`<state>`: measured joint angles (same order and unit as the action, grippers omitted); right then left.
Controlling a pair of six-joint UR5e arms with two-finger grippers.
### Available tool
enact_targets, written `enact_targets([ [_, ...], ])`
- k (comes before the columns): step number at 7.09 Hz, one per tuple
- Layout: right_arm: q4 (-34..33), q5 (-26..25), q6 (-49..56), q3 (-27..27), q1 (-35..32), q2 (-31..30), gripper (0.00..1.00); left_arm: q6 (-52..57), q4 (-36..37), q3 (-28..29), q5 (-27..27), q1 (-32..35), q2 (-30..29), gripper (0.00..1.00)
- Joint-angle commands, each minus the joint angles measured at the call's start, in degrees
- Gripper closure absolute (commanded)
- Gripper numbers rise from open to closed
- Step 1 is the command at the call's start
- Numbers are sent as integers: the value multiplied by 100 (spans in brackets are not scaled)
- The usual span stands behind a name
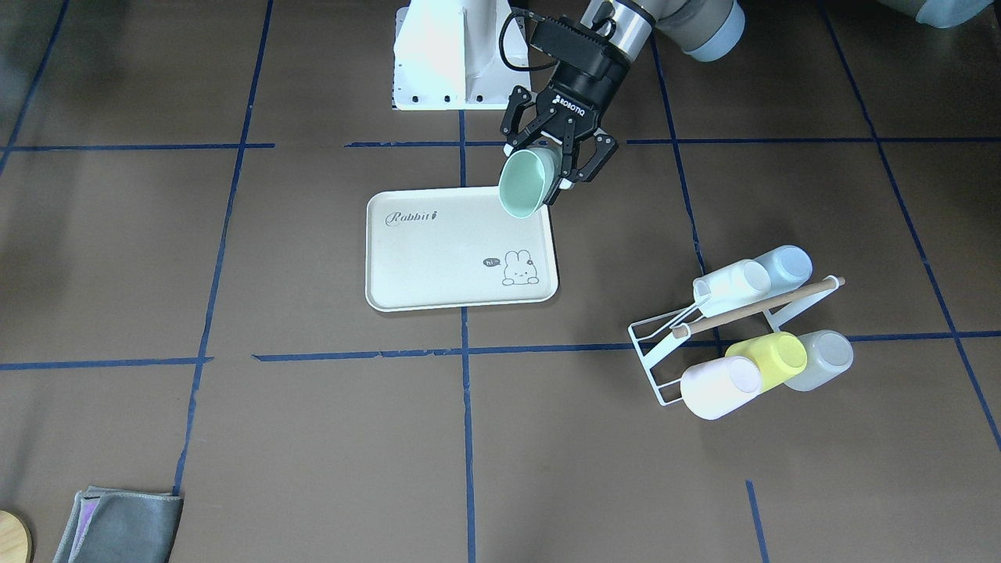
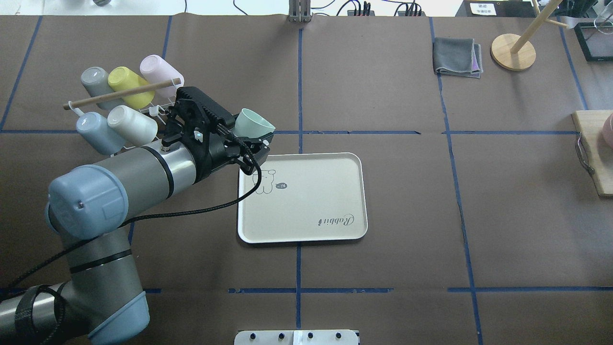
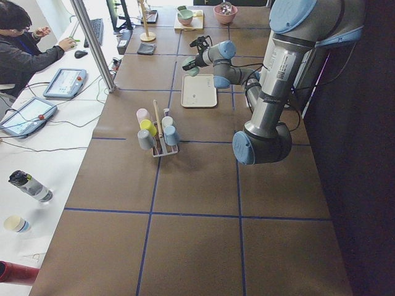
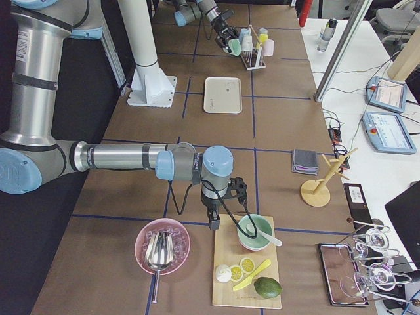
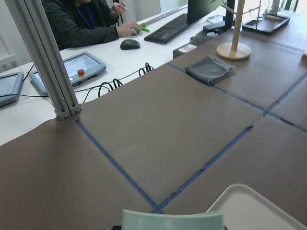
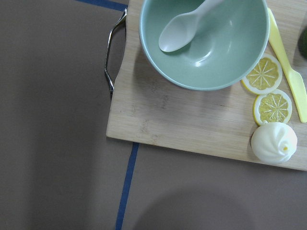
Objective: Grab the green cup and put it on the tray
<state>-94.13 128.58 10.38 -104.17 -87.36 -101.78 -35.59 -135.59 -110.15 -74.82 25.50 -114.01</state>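
My left gripper [image 1: 545, 166] is shut on the green cup [image 1: 525, 184], a pale mint tumbler held tilted in the air with its open mouth facing the front camera. The cup [image 2: 254, 125] hangs over the corner of the cream tray [image 2: 311, 196] nearest the robot's left side, by the bunny drawing. The tray [image 1: 438, 270] lies flat with nothing on it. The left wrist view shows the cup's rim [image 5: 172, 219] at the bottom and a tray corner [image 5: 252, 206]. My right gripper [image 4: 214, 220] hovers at a wooden board; it is open.
A white wire rack [image 1: 708, 332] with several cups lies on the robot's left. A grey cloth [image 2: 457, 57] and a wooden stand [image 2: 513, 51] sit far right. The wooden board [image 6: 192, 129] carries a green bowl [image 6: 206, 40], lemon slices and a bun.
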Motion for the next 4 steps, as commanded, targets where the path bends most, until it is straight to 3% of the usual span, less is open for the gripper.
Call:
enact_targets([
  [1,0,0,-1,1,0,0,0,-718,-1822,841,440,-159,-78,36],
  [4,0,0,-1,1,0,0,0,-686,-3785,2439,773,-475,-367,38],
])
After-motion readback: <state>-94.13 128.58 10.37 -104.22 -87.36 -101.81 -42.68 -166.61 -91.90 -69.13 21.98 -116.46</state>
